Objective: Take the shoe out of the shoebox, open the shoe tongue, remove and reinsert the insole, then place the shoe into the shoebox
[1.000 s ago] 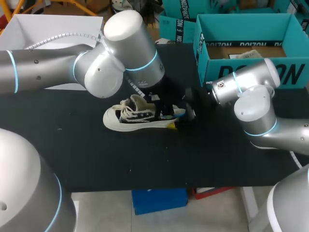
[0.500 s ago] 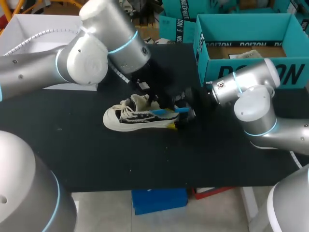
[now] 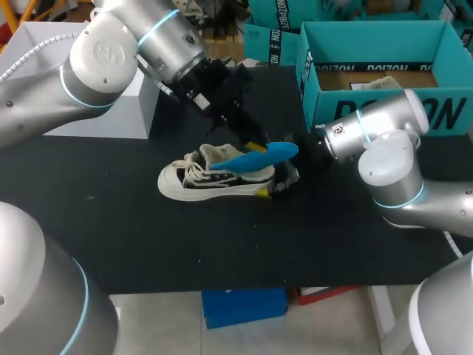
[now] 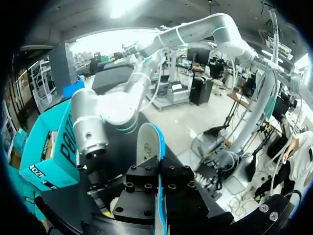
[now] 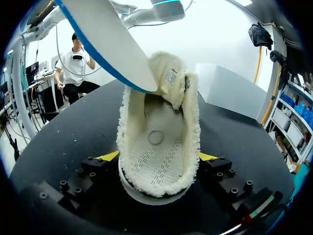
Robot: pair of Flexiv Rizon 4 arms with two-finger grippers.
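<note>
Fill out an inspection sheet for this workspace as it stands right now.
Surface: black table, with the shoe resting on it.
Job's things: shoe upright on its sole mid-table, fleecy lining exposed; blue insole out of the shoe, held above its heel end; teal shoebox open at the far right.
Clutter: white box at the far left.
Grippers: left gripper shut on the insole; right gripper shut on the shoe at the heel, a yellow tip on each side.
Cables: ribbed white hose along the left arm.
Surroundings: nothing seen reaching over the table.
</note>
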